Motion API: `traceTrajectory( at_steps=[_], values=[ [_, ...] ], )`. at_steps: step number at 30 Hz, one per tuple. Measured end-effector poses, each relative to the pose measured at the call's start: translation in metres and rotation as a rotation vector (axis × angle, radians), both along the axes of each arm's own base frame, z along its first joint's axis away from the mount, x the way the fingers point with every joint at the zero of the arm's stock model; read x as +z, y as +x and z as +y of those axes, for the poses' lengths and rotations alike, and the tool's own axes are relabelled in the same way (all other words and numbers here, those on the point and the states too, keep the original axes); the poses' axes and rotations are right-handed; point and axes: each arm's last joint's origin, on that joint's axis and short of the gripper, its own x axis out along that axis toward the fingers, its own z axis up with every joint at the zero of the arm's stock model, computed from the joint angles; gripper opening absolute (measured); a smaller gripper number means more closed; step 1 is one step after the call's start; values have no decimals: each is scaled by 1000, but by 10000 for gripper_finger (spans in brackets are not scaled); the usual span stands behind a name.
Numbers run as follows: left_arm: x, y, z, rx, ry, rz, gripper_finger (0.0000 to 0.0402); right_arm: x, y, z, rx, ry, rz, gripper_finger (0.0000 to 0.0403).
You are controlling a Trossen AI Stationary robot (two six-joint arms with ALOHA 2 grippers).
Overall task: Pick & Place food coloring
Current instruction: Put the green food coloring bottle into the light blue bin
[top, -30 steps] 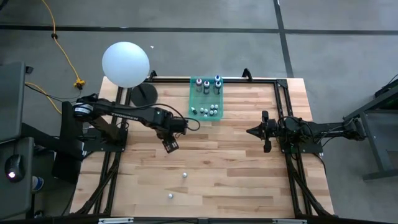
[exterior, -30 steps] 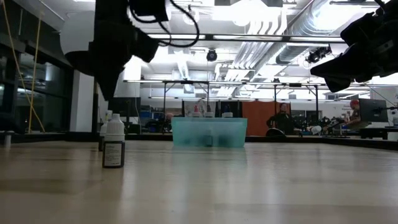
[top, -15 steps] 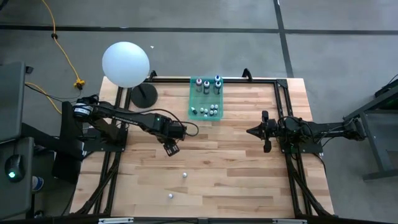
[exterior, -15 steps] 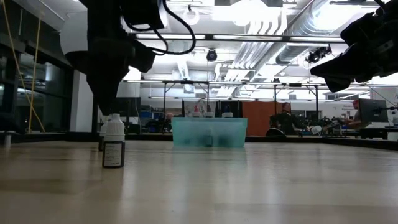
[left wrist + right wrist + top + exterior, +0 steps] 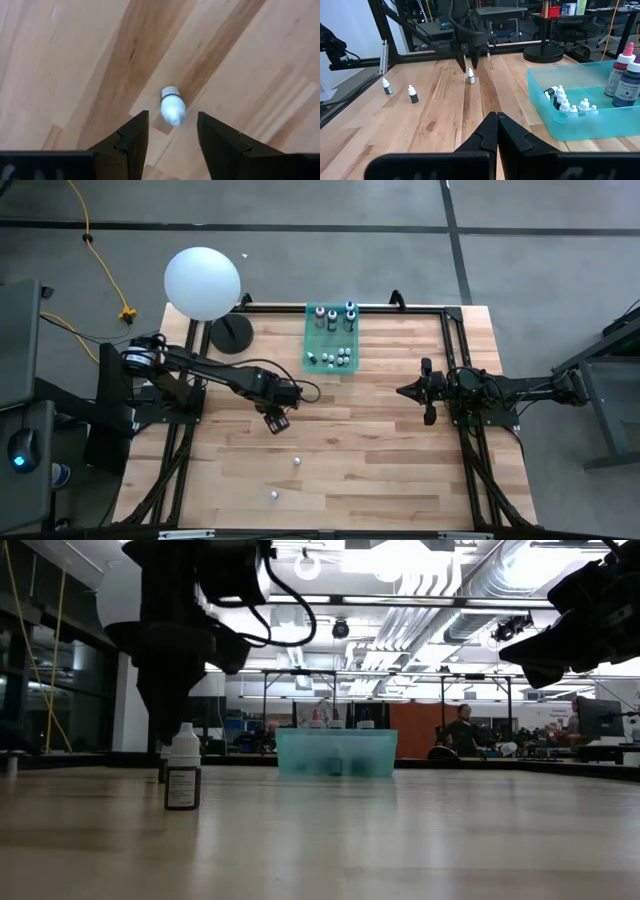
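A small white-capped food coloring bottle [image 5: 172,105] is seen upright on the tabletop [image 5: 380,450], directly below the left gripper [image 5: 275,421], whose jaws are parted and hold nothing. 2 more bottles [image 5: 297,462] stand toward 6 o'clock. Others are gathered in the teal tray [image 5: 311,340] at 12 o'clock. At 3 o'clock, the right gripper [image 5: 404,391] is held closed and empty.

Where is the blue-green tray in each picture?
High view: the teal tray sits at top centre, at the table's back edge.
Low view: the tray is in the middle, far across the table.
Left wrist view: not in it.
Right wrist view: the tray is close by, with bottles inside.
Shared landmark: the left gripper, open over the wood.
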Motion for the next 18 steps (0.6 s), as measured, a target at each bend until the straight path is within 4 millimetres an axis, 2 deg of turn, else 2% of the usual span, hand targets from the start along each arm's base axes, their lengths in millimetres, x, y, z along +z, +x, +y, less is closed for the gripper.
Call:
traceTrajectory(
  at_steps=[7, 18],
  values=[
    [-8, 9, -3, -13, -32, -23, 161, 0, 0, 0, 0, 0, -1, 0],
    [-13, 7, -5, -20, -28, 19, 161, 0, 0, 0, 0, 0, 0, 0]
  ],
)
